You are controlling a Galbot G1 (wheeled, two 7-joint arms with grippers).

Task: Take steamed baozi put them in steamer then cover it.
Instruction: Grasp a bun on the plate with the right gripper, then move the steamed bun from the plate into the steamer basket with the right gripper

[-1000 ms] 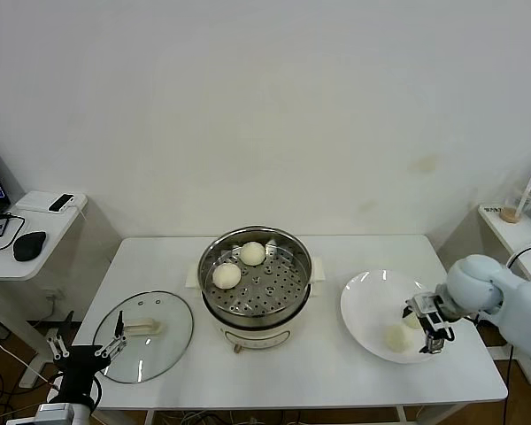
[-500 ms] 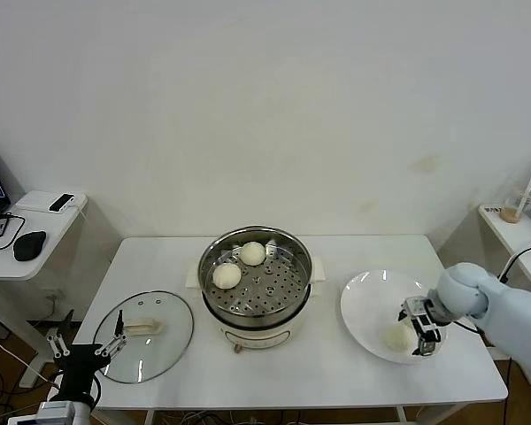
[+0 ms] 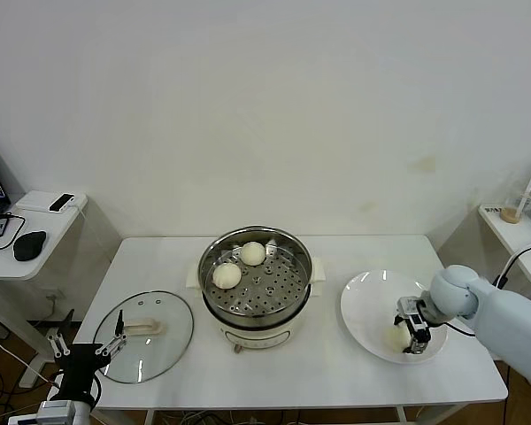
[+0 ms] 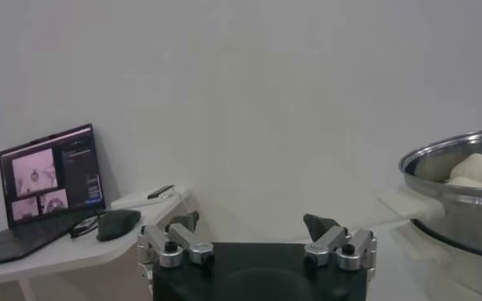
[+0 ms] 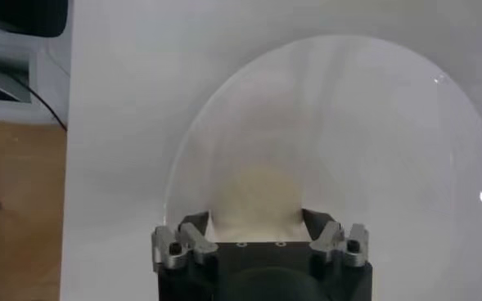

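From the head view, the right gripper (image 3: 410, 335) is down on the white plate (image 3: 369, 299) with its fingers either side of one steamed baozi (image 3: 396, 336), so the step in hand looks like picking up the third bun; two buns (image 3: 227, 275) already sit in the steamer (image 3: 255, 282), well away from the fingers across the tabletop (image 3: 336, 367). The cover (image 3: 144, 335) lies flat on the tabletop, just ahead of the left gripper (image 3: 81, 347), which waits raised at the table's near edge. In the left wrist view, that gripper's fingers (image 4: 179, 221) stand wide apart and empty, the steamer's rim beyond them to one side. In the right wrist view, the bun (image 5: 255, 204) sits squarely between the fingers (image 5: 193, 222), which flank it closely; whether they press the dough yet I cannot tell. The next move likely calls for a gentle squeeze on the soft bun, then a clean lift clear of the plate.
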